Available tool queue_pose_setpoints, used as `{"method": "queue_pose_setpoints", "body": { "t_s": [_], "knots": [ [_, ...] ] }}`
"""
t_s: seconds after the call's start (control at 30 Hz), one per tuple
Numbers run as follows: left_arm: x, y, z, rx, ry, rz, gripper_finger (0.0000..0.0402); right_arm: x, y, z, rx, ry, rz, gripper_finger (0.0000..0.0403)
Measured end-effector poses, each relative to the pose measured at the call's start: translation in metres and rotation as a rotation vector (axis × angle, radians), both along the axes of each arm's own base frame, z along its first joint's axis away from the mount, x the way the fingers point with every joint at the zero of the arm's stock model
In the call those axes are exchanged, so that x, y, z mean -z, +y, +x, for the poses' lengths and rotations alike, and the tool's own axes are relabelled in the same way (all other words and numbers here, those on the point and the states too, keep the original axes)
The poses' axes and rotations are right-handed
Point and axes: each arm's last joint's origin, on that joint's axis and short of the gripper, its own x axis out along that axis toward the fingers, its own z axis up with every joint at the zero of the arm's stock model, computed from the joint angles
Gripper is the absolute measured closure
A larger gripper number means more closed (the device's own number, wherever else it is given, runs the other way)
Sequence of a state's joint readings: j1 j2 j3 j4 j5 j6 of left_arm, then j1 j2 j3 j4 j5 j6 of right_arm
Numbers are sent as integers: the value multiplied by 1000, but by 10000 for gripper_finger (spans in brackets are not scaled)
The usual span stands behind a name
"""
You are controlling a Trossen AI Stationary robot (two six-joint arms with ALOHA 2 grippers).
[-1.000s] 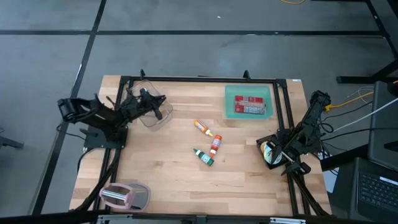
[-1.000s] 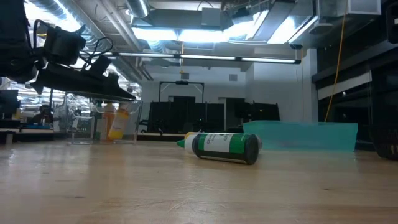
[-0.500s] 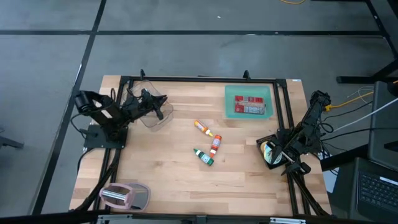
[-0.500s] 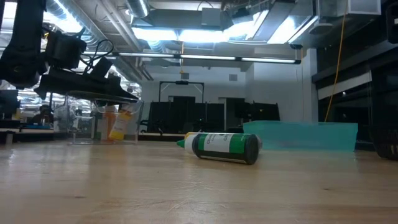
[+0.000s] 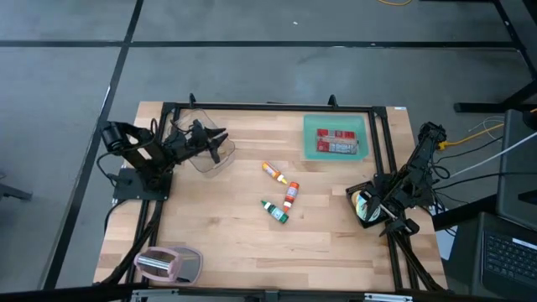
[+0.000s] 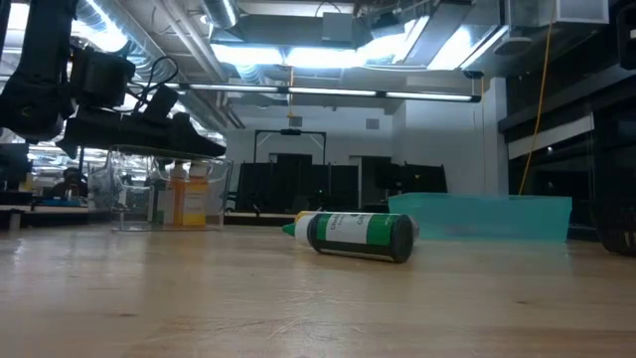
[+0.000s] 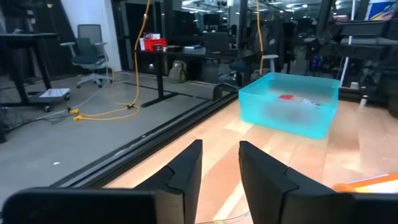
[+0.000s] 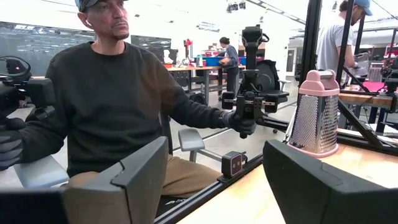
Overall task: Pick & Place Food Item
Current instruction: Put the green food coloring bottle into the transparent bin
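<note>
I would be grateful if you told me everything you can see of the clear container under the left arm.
The clear container looks like see-through plastic, open at the top, with thin glinting walls. It stands upright on the wooden table near the far left corner. In the low view an orange-yellow bottle shows through its wall; whether that stands inside or behind it I cannot tell. The left pincer hangs just above its rim, fingers slightly parted; contact with the rim cannot be judged.
</note>
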State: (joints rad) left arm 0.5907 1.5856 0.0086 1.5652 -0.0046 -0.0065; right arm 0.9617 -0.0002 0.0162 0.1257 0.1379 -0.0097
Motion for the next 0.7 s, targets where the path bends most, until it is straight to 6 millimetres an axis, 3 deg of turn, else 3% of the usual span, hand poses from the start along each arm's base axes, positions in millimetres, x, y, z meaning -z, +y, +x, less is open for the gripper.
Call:
{"method": "queue_pose_setpoints", "body": {
  "t_s": [0.33, 0.5, 0.7],
  "knots": [
    [-9, -1, 0, 46, -47, 34, 291, 0, 0, 0, 0, 0, 0, 144],
    [-36, -9, 2, 153, -188, 119, 291, 0, 0, 0, 1, -2, -1, 144],
    [-79, -31, 5, 366, -399, 267, 288, 0, 0, 0, 7, -18, -17, 144]
  ]
}}
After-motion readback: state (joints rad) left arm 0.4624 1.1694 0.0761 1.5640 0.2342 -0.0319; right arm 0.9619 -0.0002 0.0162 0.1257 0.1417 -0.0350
